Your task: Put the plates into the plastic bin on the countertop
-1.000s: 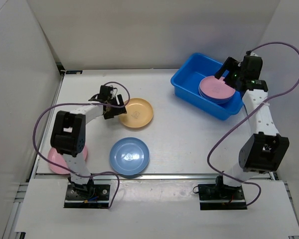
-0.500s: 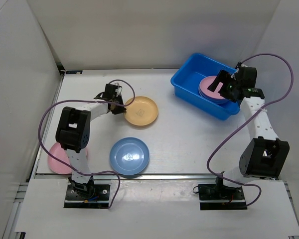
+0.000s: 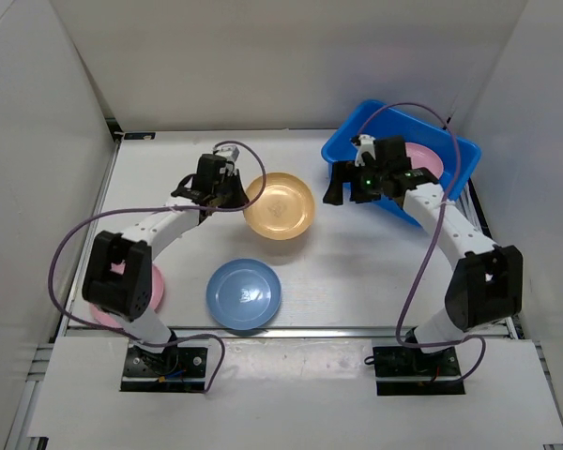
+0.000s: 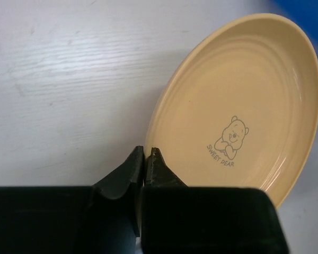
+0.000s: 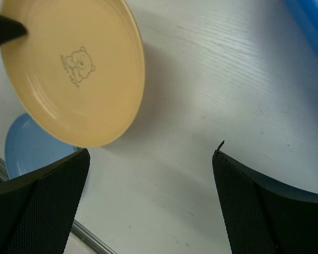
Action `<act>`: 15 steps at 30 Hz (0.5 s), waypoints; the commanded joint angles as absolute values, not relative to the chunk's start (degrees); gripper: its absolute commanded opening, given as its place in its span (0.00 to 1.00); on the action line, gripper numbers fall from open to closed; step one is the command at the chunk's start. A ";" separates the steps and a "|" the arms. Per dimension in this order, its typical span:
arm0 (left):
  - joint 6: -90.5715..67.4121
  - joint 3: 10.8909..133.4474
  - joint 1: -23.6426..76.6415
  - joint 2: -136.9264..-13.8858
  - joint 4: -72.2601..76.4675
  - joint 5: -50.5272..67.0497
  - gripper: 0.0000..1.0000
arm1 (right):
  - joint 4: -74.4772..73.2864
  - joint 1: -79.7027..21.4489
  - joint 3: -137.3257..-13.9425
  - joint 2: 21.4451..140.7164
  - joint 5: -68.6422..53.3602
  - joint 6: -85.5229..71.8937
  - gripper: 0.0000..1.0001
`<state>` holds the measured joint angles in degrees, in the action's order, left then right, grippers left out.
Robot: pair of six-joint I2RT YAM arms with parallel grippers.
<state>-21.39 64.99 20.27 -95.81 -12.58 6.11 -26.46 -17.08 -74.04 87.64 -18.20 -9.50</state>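
My left gripper [image 3: 236, 194] is shut on the left rim of the orange plate [image 3: 280, 206], which hangs tilted a little above the countertop [image 3: 357, 262]. In the left wrist view the black fingers [image 4: 144, 153] pinch the orange plate [image 4: 238, 100] at its edge. My right gripper [image 3: 342, 187] stands open and empty just left of the blue plastic bin [image 3: 385, 108]; below it lie bare countertop and the orange plate [image 5: 74, 69]. A pink plate [image 3: 422, 161] lies in the bin. A blue plate [image 3: 244, 295] rests flat at the front.
Another pink plate [image 3: 148, 286] lies at the front left, partly hidden by the left arm. White walls border the countertop on three sides. The bin's blue wall [image 5: 312, 21] shows at the right wrist view's top right.
My left gripper closed on the orange plate's rim and carried it up and to the right. My right gripper left the bin and swung left over the countertop, still open.
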 commanded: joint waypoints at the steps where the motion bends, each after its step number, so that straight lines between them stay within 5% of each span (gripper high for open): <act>1: -18.73 63.99 22.93 -87.90 -8.78 10.55 0.10 | -25.67 -18.63 -74.09 89.64 -20.56 -6.86 0.99; 8: -18.99 61.96 24.78 -84.03 -8.79 13.36 0.10 | -24.25 -20.39 -74.53 92.63 -27.07 -7.73 0.92; 10: -18.72 61.53 25.40 -82.45 -8.79 13.36 0.10 | -24.08 -20.04 -74.53 93.16 -27.86 -7.73 0.77; 12: -18.72 61.09 25.40 -81.04 -8.79 12.66 0.10 | -23.73 -20.22 -74.36 92.82 -28.30 -9.13 0.25; 13: -18.72 60.74 25.40 -80.69 -8.79 12.31 0.10 | -23.56 -20.21 -74.18 92.81 -28.39 -9.92 0.06; 15: -18.81 60.30 25.40 -79.72 -8.79 12.22 0.09 | -22.85 -20.22 -74.18 91.76 -29.26 -10.19 0.00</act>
